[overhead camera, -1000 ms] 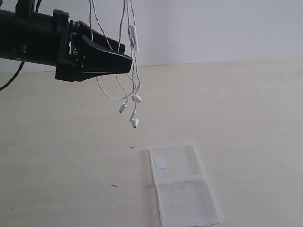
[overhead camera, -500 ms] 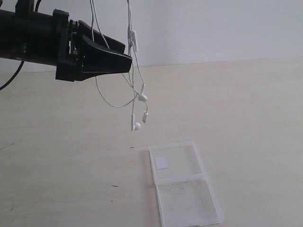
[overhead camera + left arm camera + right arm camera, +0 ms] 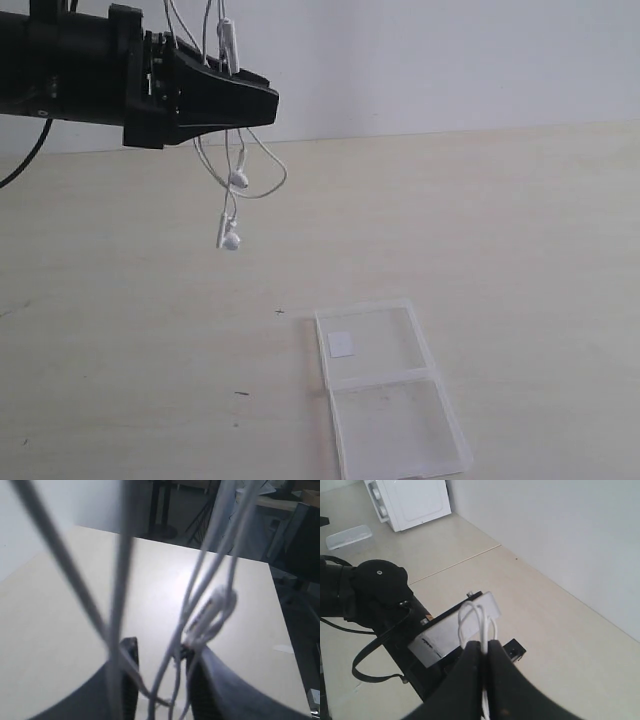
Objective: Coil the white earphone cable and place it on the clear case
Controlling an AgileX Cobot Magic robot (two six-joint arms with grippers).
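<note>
The white earphone cable (image 3: 262, 180) hangs in several strands from above the exterior view's top edge. Its inline remote (image 3: 228, 44) is up by my left gripper (image 3: 262, 106), and two earbuds (image 3: 231, 240) dangle below it, well above the table. In the left wrist view the strands (image 3: 220, 605) run between and over the left fingers (image 3: 129, 675), which stand apart. My right gripper (image 3: 485, 652) is shut on a bundle of cable loops (image 3: 470, 620) above the left arm (image 3: 375, 590). The clear case (image 3: 392, 400) lies open and flat at the front, with a white sticker (image 3: 342, 344).
The pale wooden table (image 3: 520, 250) runs back to a white wall. Small dark specks (image 3: 241, 393) mark it left of the case. In the right wrist view a white appliance (image 3: 415, 500) and a clear box (image 3: 349, 536) sit on the table.
The hanging cable has shifted left and up: the remote rose beside the left gripper and the earbuds swung from mid-frame to below the gripper. The case has not moved.
</note>
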